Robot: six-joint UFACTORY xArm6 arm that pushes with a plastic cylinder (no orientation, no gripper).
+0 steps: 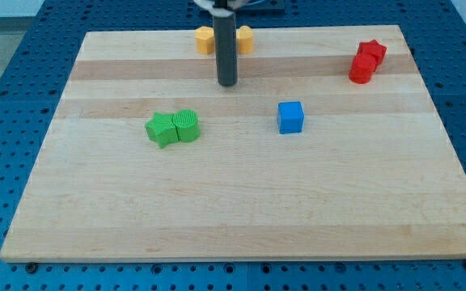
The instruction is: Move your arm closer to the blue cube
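A: Seven blocks sat on the bench (pixel 241 218), I counted. What did the blue cube (pixel 290 116) look like?

B: A plain bright-blue cube, upright, alone a little right of the middle, touching nothing.

A: And going from the view's left?

B: First a green pair, a star-like green block (pixel 162 129) touching a ribbed round green block (pixel 188 125). Then, at the view's top, two orange-yellow blocks, the left one (pixel 205 39) and the right one (pixel 244 37), either side of the dark rod (pixel 227 48). My tip (pixel 228 83) rested on the wood just below them, up and to the left of the blue cube, and apart from it.

A: Was there a claw?

B: No claw showed, only the rod, so I cannot tell any opening.

A: Further right?

B: Two red blocks (pixel 366 61) pressed together near the top right corner.

A: The surroundings?

B: The bench was pale striped wood, lying on a blue perforated surface (pixel 6 105).
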